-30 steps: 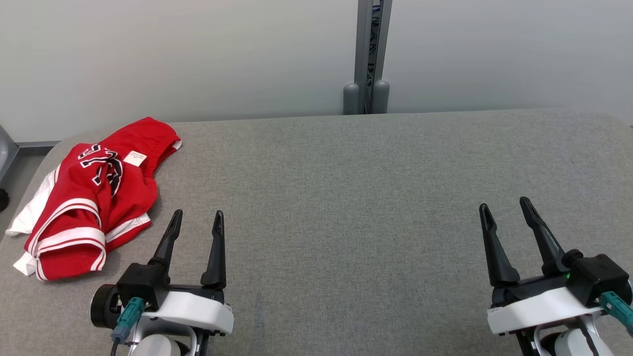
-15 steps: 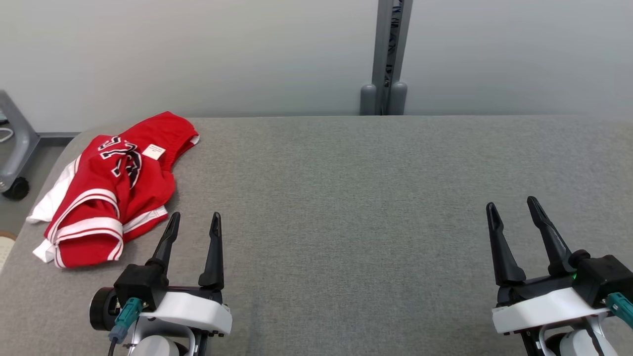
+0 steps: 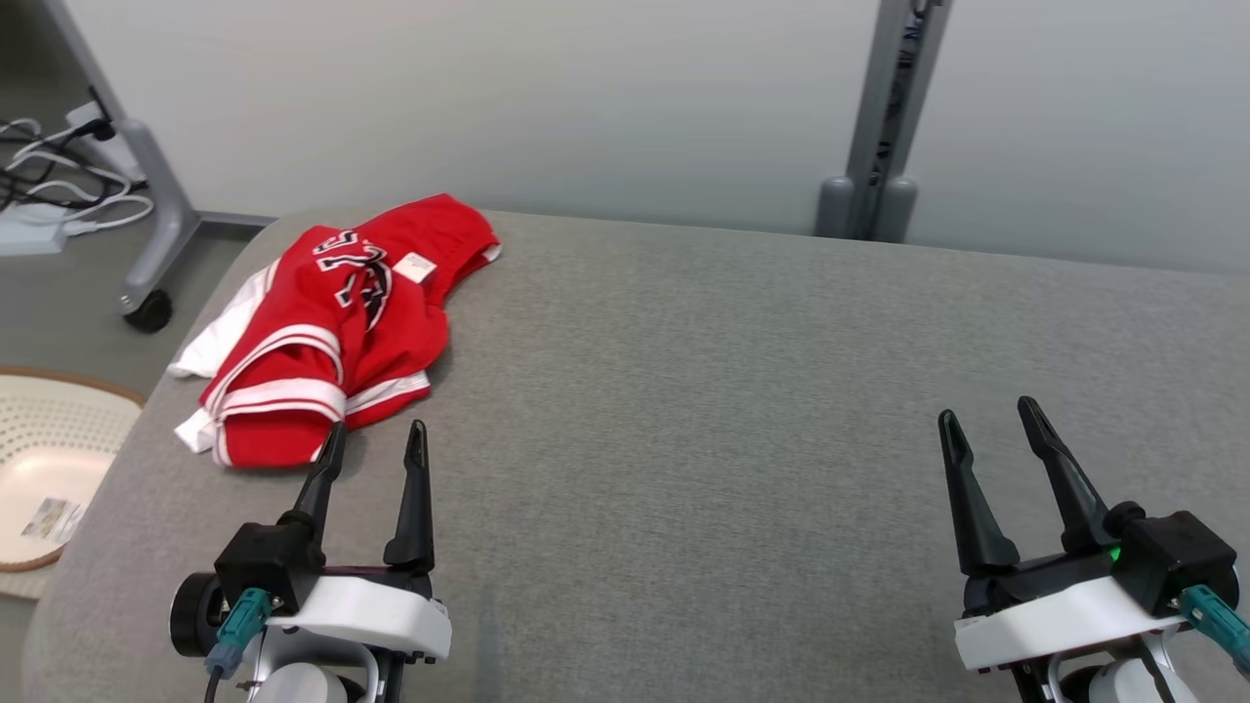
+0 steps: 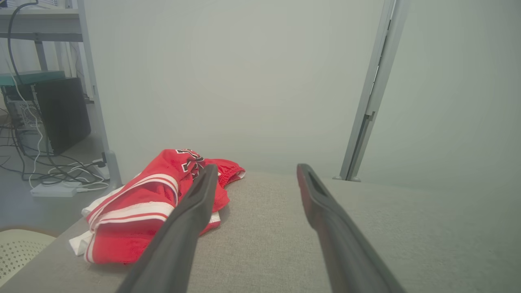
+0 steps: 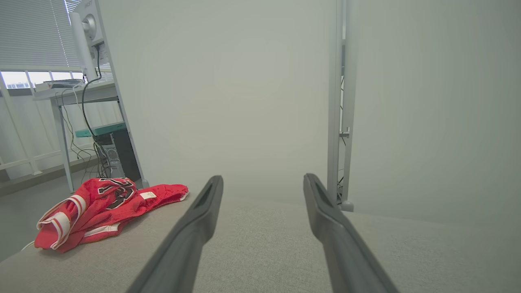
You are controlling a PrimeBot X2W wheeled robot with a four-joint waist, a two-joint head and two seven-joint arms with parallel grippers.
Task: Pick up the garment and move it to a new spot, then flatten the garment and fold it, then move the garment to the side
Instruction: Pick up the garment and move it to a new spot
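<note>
The camera and both arms swung left toward the garment (image 3: 332, 332); left end effector (image 3: 377, 430) and right end effector (image 3: 987, 410) gaped empty. Pickup was unstarted; the left likely had to reach its hem.

One red garment (image 3: 342, 322) lies at the far left corner of the one grey desk (image 3: 732, 391). Two pincers are over its near edge, the left pincer (image 3: 376, 434) and the right pincer (image 3: 986, 410), each with two dark fingers (image 3: 414, 488), four in all. One grey post (image 3: 884, 117) stands beyond the far edge, and one white perforated basket (image 3: 59, 430) sits off the left edge.
</note>
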